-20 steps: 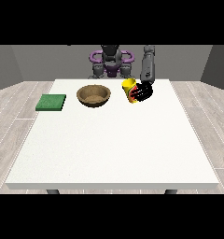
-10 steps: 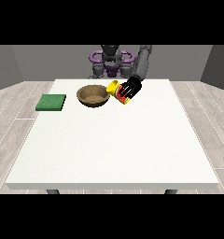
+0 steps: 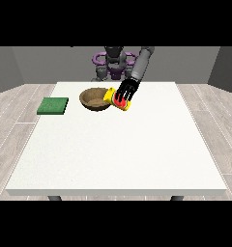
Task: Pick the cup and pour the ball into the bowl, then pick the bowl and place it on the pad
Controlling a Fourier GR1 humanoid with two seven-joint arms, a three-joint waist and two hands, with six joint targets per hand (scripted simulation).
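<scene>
A green pad (image 3: 53, 105) lies far left on the white table (image 3: 118, 149). Right of it sits the brown bowl (image 3: 94, 99). The hand at the view's right (image 3: 127, 90) clamps the yellow cup (image 3: 117, 100), tilted at the bowl's right rim. No writing shows.

Light: bright and even, seemingly from overhead.
Desk (image 3: 118, 149): plain white, without glare.
Shadows: faint, soft one under the bowl (image 3: 94, 99).
Focus: uniform near to far.

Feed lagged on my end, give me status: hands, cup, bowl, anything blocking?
Hand at view's right curled round yellow cup, tipped toward bowl. Other hand not visible. Green pad sits apart; nothing blocking.
</scene>
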